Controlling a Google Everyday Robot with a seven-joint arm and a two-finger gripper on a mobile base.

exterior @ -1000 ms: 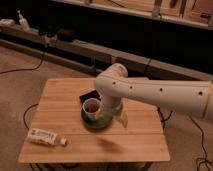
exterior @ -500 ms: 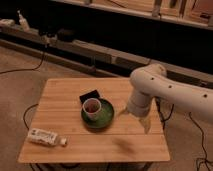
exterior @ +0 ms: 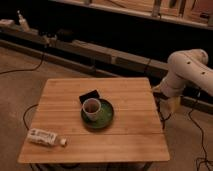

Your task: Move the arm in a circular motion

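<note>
The tabletop [exterior: 127,132] is filling the middle of the camera view, a bare wooden surface standing on a concrete-looking floor with cables trailing around it. The arm [exterior: 187,70] is reaching in from the right, its thick cream segments hanging beyond the tabletop's right edge, just off the boards. A green plate [exterior: 100,119] is sitting near the centre, carrying a cup [exterior: 92,107], with a dark flat object [exterior: 89,95] lying just behind them. A plastic bottle [exterior: 46,137] is lying on its side near the front left corner. The end effector [exterior: 169,101] is hanging at the arm's tan tip beside the right edge; it is open and gripping nothing. Risk, as I judge it: a circle sweeping low could be clipping the tabletop's edge or knocking the cup off its plate.
</note>
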